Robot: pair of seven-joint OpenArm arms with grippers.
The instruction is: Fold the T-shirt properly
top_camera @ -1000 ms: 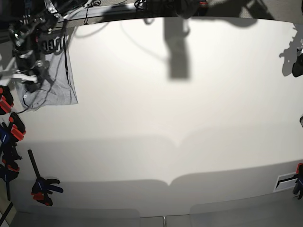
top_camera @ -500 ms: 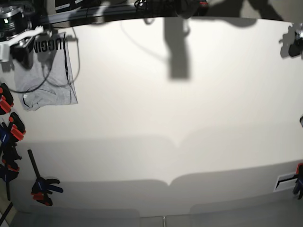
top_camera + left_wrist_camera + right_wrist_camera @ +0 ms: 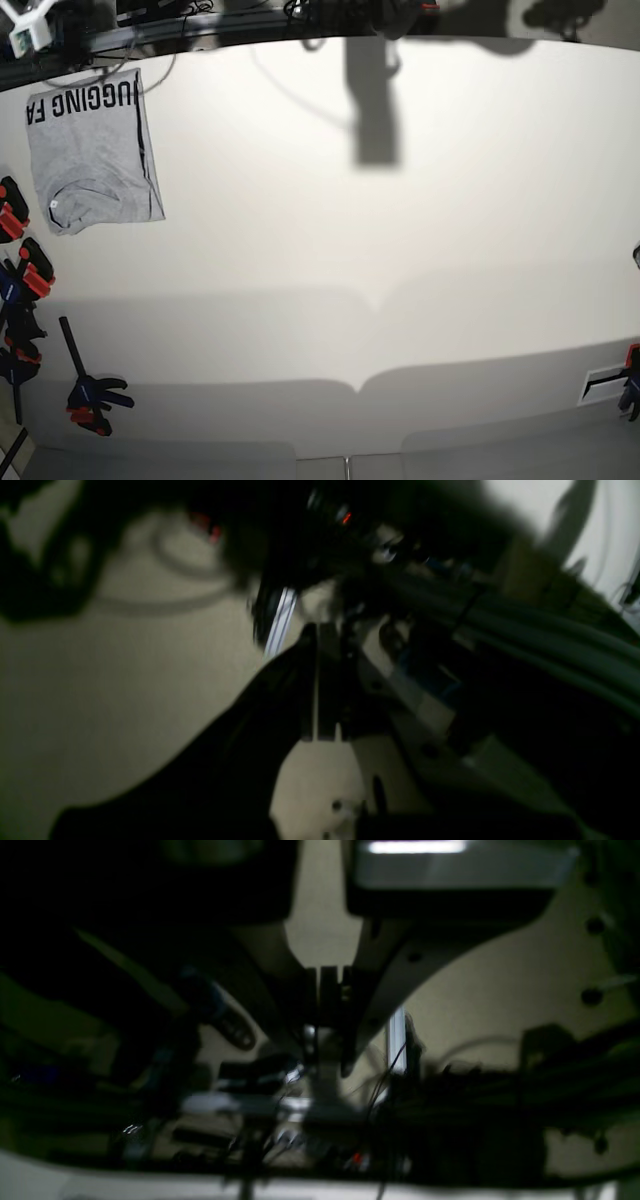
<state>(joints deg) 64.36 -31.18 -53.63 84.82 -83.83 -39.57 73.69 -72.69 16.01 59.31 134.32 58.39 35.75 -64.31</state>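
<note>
T-shirt (image 3: pixel 93 150) lies folded at the white surface's (image 3: pixel 400 250) corner; left gripper (image 3: pixel 320 720) and right gripper (image 3: pixel 327 1005) both closed, empty.

Both wrist views dark and blurred; T-shirt (image 3: pixel 93 160) lettering cut by the fold; clamps (image 3: pixel 20 270) cropped at frame edge.

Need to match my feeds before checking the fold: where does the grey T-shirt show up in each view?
Base: the T-shirt lies folded at the upper left of the white table, black lettering along its far edge, no hand on it.
Left wrist: not in it; dark and blurred, only the shut left hand.
Right wrist: not in it; only the shut right hand.
Shared landmark: the pale tabletop.
</note>
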